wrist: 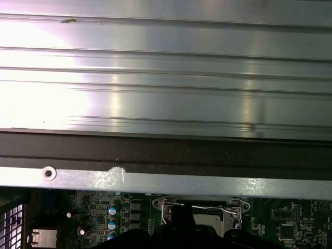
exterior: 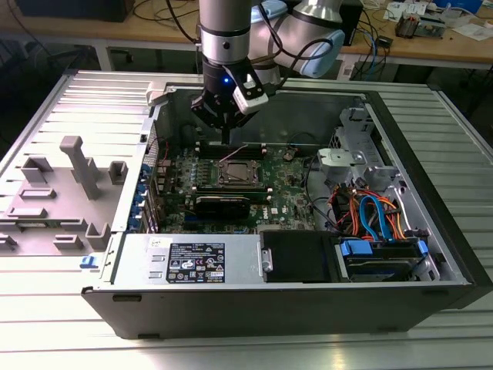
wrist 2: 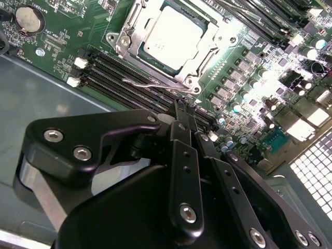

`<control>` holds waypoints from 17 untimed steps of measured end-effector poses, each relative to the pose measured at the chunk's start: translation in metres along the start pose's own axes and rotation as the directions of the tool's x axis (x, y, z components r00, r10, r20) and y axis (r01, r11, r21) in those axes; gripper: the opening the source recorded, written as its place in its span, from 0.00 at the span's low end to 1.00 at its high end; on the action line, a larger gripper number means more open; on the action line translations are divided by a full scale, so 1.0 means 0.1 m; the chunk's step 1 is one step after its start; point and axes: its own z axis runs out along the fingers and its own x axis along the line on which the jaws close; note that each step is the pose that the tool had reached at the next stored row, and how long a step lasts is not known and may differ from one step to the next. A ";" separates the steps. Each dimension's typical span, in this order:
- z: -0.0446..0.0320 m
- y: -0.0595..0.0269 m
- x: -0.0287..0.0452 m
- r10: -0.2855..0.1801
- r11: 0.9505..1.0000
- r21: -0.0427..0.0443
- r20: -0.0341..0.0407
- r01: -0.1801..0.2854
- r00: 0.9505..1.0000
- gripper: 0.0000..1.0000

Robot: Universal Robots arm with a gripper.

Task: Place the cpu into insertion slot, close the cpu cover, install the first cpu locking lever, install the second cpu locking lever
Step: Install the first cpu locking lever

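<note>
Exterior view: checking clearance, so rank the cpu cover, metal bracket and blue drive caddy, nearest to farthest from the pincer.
1. cpu cover, just below the pincer.
2. metal bracket, exterior view's right.
3. blue drive caddy, case's front corner.

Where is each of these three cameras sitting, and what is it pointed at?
Exterior view: off the arm, above the computer case, looking down into it; the arm and gripper show.
Second wrist view: on the arm, facing the cpu framed by the cpu cover; the gripper shows.
First wrist view: on the arm, facing the case wall and ribbed metal surface; the gripper shows dark.
Shared: both wrist views show the gripper and the cpu cover.
</note>
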 end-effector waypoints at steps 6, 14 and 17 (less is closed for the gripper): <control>0.000 0.000 -0.002 0.000 1.000 0.000 0.000 0.000 1.000 0.11; 0.016 0.000 -0.009 0.003 1.000 0.001 0.000 -0.003 1.000 0.11; 0.042 0.000 -0.025 0.008 1.000 0.001 0.000 -0.008 1.000 0.11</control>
